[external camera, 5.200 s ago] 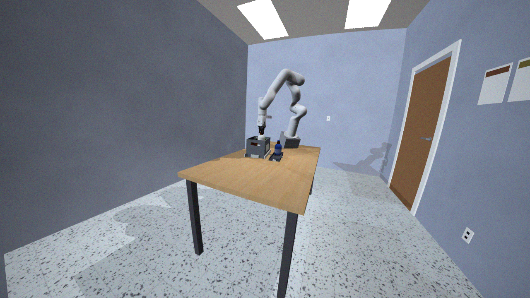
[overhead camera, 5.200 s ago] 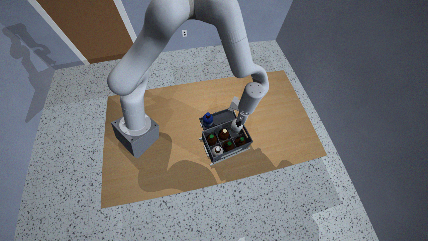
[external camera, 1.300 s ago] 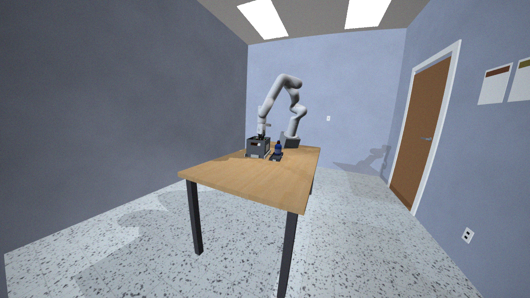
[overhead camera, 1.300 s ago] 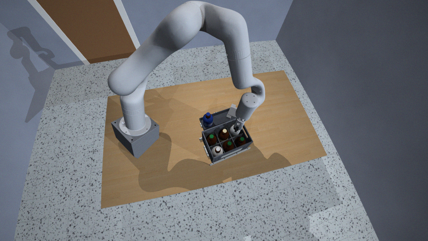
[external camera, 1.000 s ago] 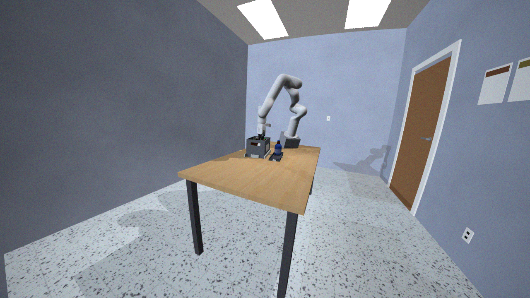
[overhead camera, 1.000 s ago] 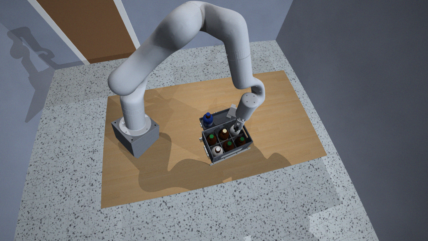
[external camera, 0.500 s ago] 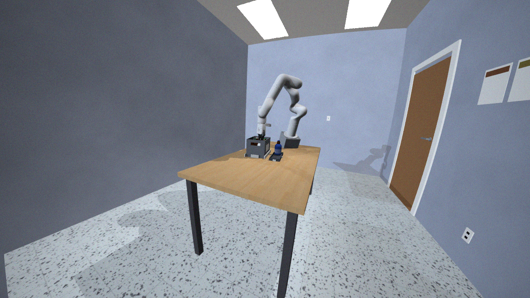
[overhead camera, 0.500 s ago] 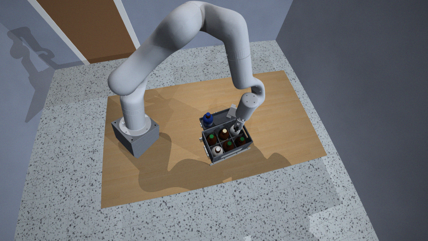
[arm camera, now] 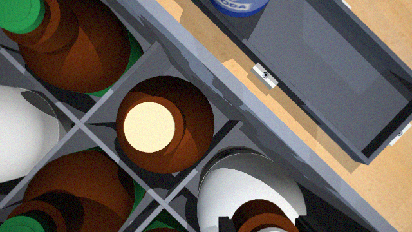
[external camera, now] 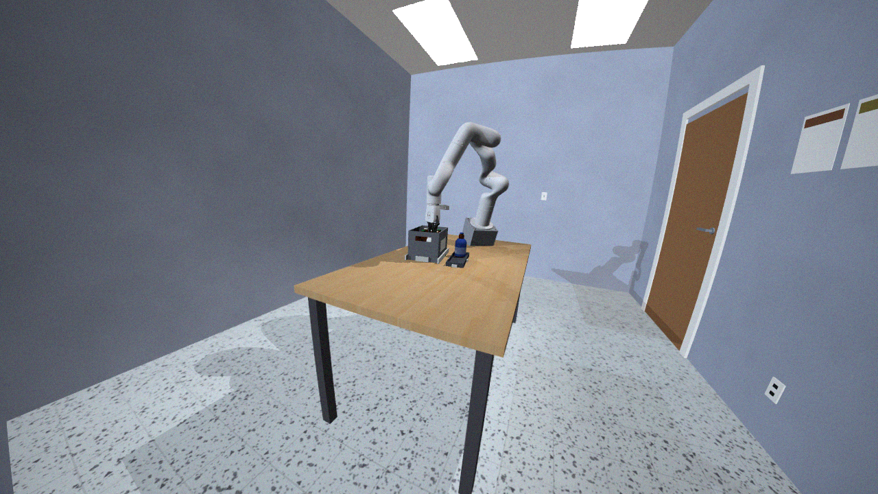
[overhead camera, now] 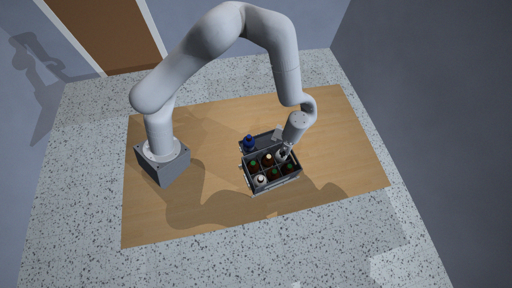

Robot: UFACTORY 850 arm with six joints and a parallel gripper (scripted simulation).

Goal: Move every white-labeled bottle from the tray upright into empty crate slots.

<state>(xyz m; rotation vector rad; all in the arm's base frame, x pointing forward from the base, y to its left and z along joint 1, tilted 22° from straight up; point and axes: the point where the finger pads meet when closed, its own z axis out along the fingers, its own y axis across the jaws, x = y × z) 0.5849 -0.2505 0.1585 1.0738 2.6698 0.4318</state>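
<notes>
My gripper point(overhead camera: 283, 153) is shut on the neck of a white-labeled bottle point(arm camera: 249, 196) that stands upright in the crate's corner slot nearest the tray. The dark grey six-slot crate point(overhead camera: 271, 168) sits on the table, also small in the exterior view point(external camera: 426, 241). Another white-labeled bottle point(overhead camera: 259, 180) stands in the opposite corner slot. A brown bottle with a cream cap point(arm camera: 164, 124) and several green-capped brown bottles, one point(overhead camera: 253, 166) beside it, fill the other slots. The dark tray point(overhead camera: 263, 140) lies beside the crate and holds one blue bottle point(overhead camera: 249, 142). The rest of the tray point(arm camera: 325, 74) is bare.
The arm's grey base block point(overhead camera: 161, 163) stands on the wooden table left of the crate. The table's edges lie well away from crate and tray. A brown door point(external camera: 690, 211) is in the far wall.
</notes>
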